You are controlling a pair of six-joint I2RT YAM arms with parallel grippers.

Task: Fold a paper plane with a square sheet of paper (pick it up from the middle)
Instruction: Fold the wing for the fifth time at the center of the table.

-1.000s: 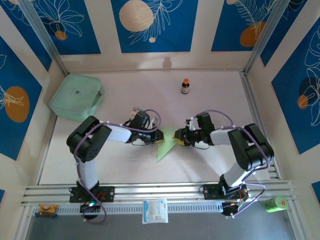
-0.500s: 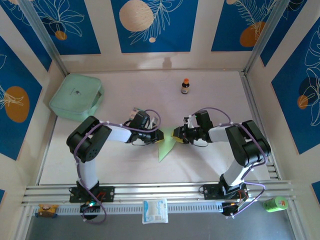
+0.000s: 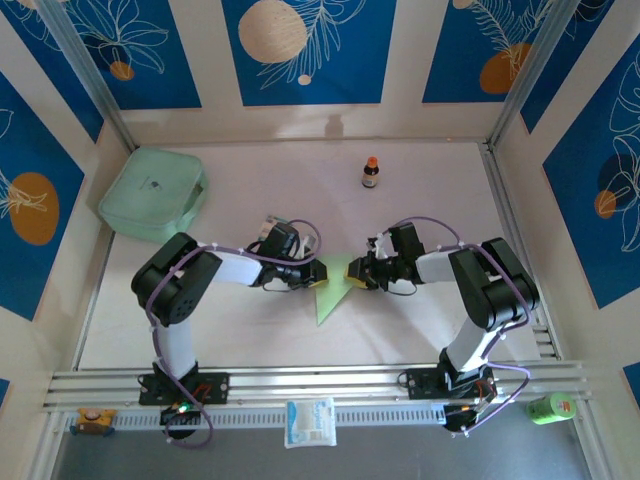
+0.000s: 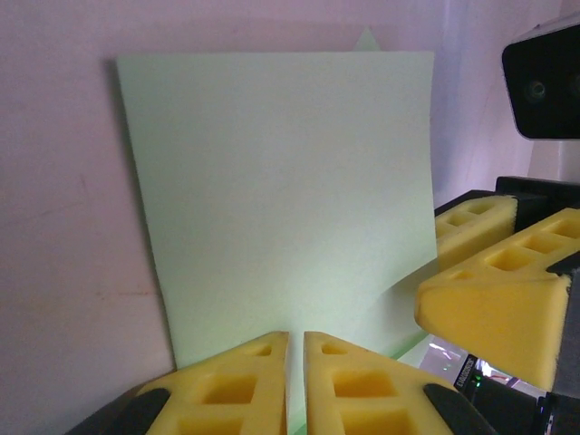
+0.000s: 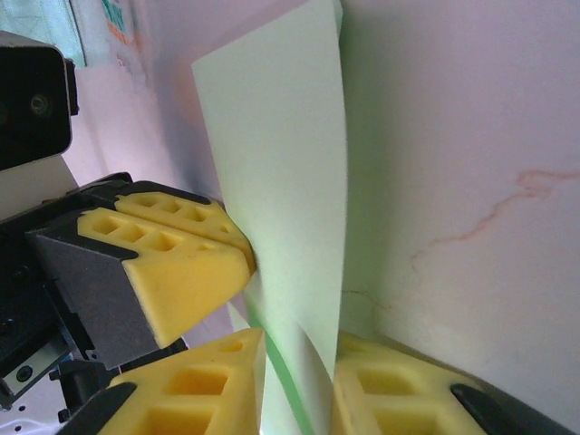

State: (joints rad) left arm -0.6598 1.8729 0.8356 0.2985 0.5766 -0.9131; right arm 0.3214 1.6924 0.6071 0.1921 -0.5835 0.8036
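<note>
The left tool (image 4: 296,340) has its yellow fingers pressed almost together, only a thin slit between them, and the bottom edge of the pale green paper (image 4: 281,190) runs into that slit, so it pinches the paper. In the left wrist view the paper stands up from the fingers as a broad flat panel, its top edge straight, with a small point of the same green peeking above it.

The right tool (image 5: 299,349) has a finger on each side of the paper (image 5: 290,154), which rises between them in a gentle curve. A narrow gap shows beside the paper there, and I cannot tell whether the pads actually press it. Just beside, the left tool's fingers (image 5: 172,263) meet the paper's edge from the other side. In the left wrist view the right tool's fingers (image 4: 489,290) sit at the paper's lower right corner.

From above, the left tool (image 3: 318,272) and right tool (image 3: 352,272) face each other near the middle of the table (image 3: 420,330), close together, with the paper (image 3: 328,298) between them. It reads there as a pointed shape whose tip aims toward the near edge.

Well apart from this, a mint-green box (image 3: 153,192) sits at the far left and a small brown bottle (image 3: 371,173) stands at the far side. A white packet (image 3: 310,421) lies on the near rail between the arm bases.
</note>
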